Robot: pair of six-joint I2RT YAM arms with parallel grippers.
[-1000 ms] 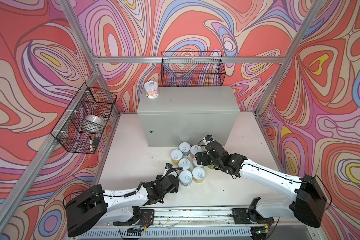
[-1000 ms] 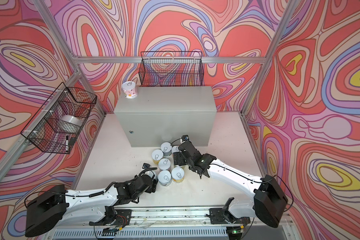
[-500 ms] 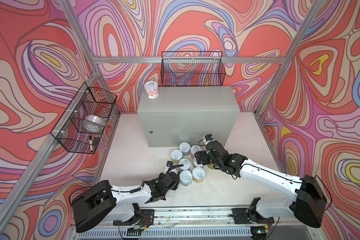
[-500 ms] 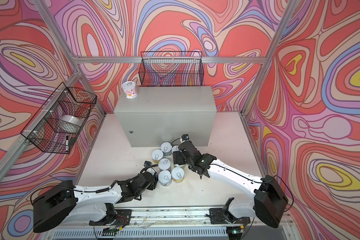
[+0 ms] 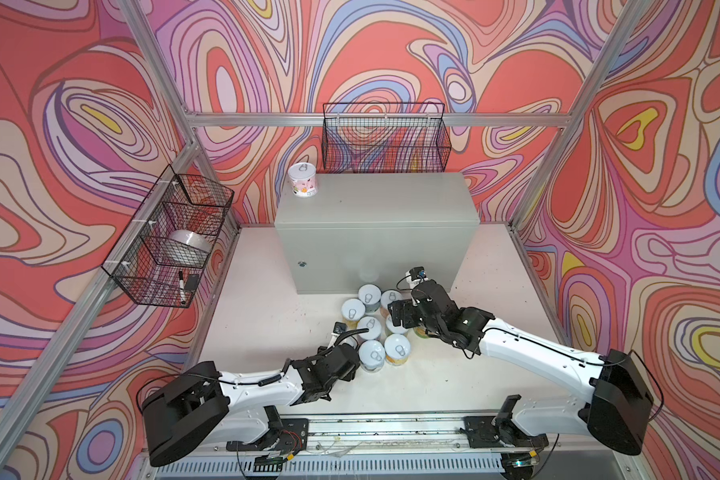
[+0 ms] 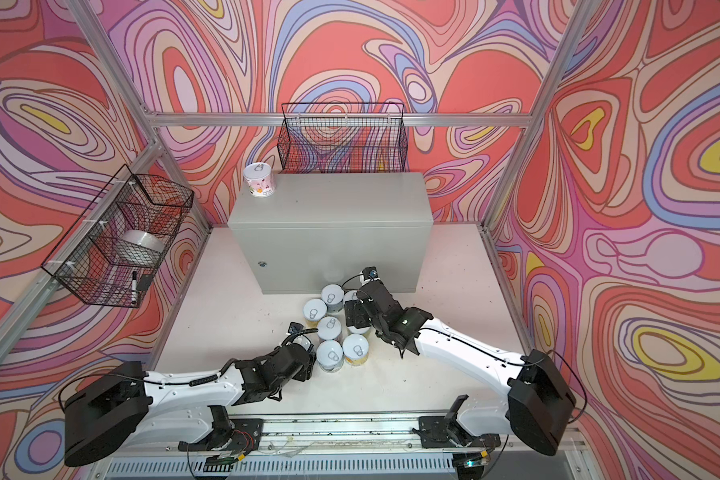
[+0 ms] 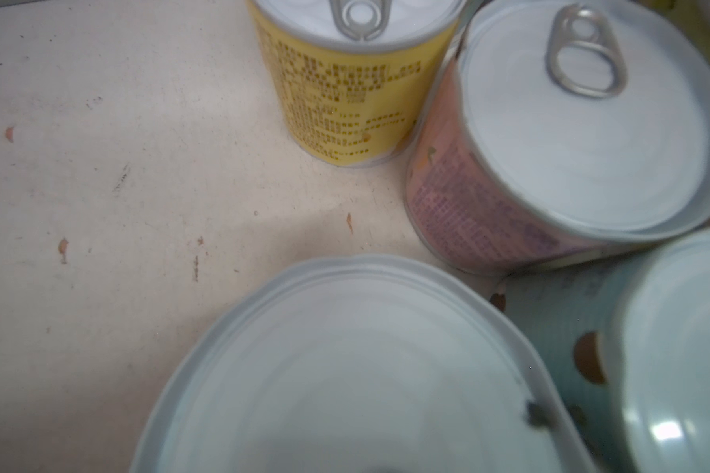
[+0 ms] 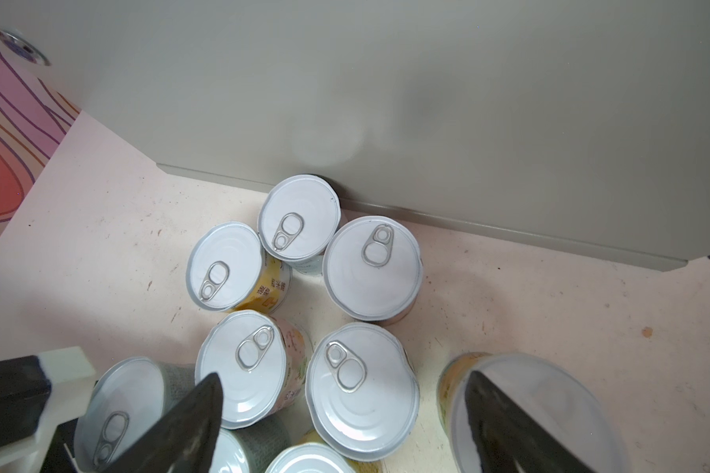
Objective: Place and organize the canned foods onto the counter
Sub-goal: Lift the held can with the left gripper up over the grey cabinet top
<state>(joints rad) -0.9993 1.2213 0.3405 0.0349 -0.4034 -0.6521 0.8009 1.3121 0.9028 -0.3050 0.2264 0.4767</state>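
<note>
One pink-and-white can (image 5: 303,180) stands on the back left corner of the grey counter (image 5: 375,232). Several cans (image 5: 369,326) cluster upright on the table before the counter's front. My left gripper (image 5: 351,350) lies low at the cluster's near left side, shut on a can (image 7: 345,368) whose lid fills the left wrist view and hides the fingers. A yellow can (image 7: 345,82) and a pink can (image 7: 570,135) stand just beyond it. My right gripper (image 8: 345,434) hangs open above the cluster's right side (image 5: 400,320). Its fingers (image 8: 181,430) are around no can.
A black wire basket (image 5: 167,245) on the left wall holds a tape roll (image 5: 190,245) and a marker (image 5: 181,286). Another wire basket (image 5: 385,139) hangs on the back wall above the counter. Aluminium posts frame the cell, and a rail (image 5: 371,432) runs along the front.
My left arm has stayed at the cluster's near left can and its jaws have closed in. The right arm has stayed put, open.
</note>
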